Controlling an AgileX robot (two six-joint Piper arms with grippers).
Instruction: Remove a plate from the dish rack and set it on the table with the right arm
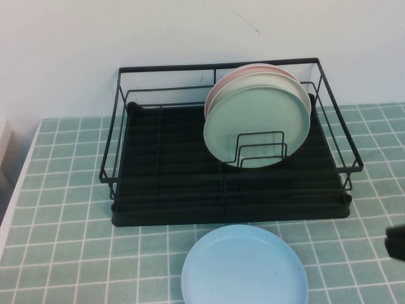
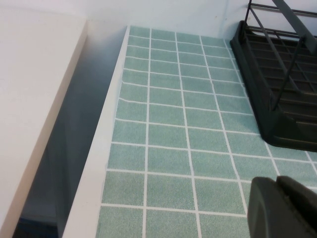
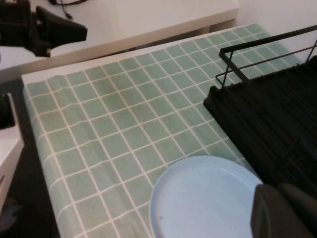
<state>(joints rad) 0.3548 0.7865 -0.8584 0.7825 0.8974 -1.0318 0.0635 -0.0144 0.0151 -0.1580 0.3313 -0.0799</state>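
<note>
The light blue plate (image 1: 243,269) lies flat on the green-tiled table (image 1: 63,209), just in front of the black wire dish rack (image 1: 158,183). Only a dark tip of my right gripper (image 1: 395,242) shows at the right edge, clear of the plate and to its right. In the right wrist view the right gripper (image 3: 285,210) is shut with nothing in it, hovering over the near rim of the plate (image 3: 198,198) beside the rack (image 3: 267,114). My left gripper (image 2: 280,208) is shut and empty above bare tiles, left of the rack (image 2: 277,84).
A pale mint-green plate (image 1: 256,126) stands upright in the rack's right half, with a cream plate (image 1: 302,88) and a pink plate (image 1: 235,75) behind it. The table's white edge (image 2: 94,168) drops to a gap beside a white surface (image 2: 34,99).
</note>
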